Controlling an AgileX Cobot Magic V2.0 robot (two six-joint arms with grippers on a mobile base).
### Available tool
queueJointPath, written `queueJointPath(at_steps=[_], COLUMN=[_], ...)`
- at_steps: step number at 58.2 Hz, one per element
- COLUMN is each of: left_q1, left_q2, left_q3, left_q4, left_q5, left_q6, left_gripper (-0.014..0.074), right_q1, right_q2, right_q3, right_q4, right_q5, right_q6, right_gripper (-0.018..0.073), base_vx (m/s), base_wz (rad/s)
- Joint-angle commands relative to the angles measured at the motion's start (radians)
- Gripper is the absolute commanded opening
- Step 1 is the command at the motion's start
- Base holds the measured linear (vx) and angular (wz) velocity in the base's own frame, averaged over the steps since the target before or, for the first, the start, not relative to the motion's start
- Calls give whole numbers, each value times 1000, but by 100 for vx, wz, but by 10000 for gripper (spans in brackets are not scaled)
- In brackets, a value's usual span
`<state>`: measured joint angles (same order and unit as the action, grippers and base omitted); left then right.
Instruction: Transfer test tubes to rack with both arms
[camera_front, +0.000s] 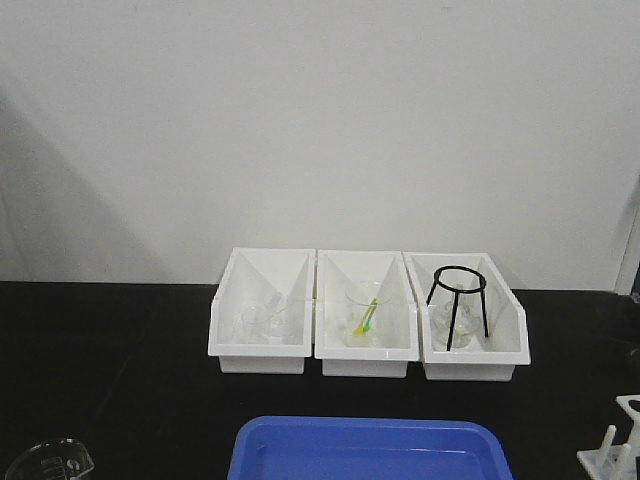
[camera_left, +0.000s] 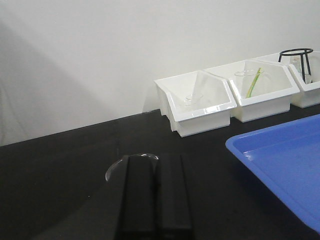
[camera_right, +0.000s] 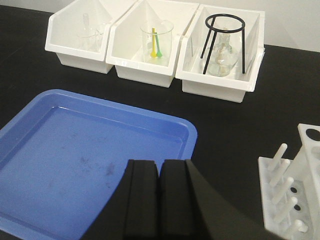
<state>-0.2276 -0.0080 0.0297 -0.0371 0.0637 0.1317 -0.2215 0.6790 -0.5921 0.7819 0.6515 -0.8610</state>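
Note:
No test tubes show in any view. The white rack (camera_front: 612, 455) stands at the table's front right corner, and its pegs and holed plate fill the right edge of the right wrist view, rack (camera_right: 278, 158). My right gripper (camera_right: 160, 164) is shut with nothing in it, over the near right corner of a blue tray (camera_right: 75, 160), left of the rack. My left gripper (camera_left: 155, 159) is also shut and empty. It hangs over the black table in front of a glass beaker (camera_left: 114, 167), whose rim shows behind its fingers. Neither gripper appears in the front view.
Three white open-front bins (camera_front: 262, 358) line the back wall and hold glassware. The right one holds a black tripod ring (camera_front: 452, 325). The blue tray (camera_front: 370, 450) lies at the front centre. The beaker (camera_front: 50, 462) sits at the front left.

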Motion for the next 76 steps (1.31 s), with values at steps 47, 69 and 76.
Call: queueJointPath(at_steps=[47,69,76], left_q1=[0,0,0], left_q2=[-20,-20,-20], left_q3=[27,27,27], left_q4=[-9,-9,-9], left_q5=[-75,-75,-75], left_q6=[-5,-5,-5], left_gripper=[-20,-20,-20], right_q1=[220,218,218], right_q2=[-177,-586,-675], right_q3=[307,637,633], right_q4=[-1062,-954,-966], right_q5=[-730,-708,-640], right_q6=[1091,1076,1057], right_gripper=[-7,-7,-7], base_vx=[0,0,0], base_wz=[0,0,0])
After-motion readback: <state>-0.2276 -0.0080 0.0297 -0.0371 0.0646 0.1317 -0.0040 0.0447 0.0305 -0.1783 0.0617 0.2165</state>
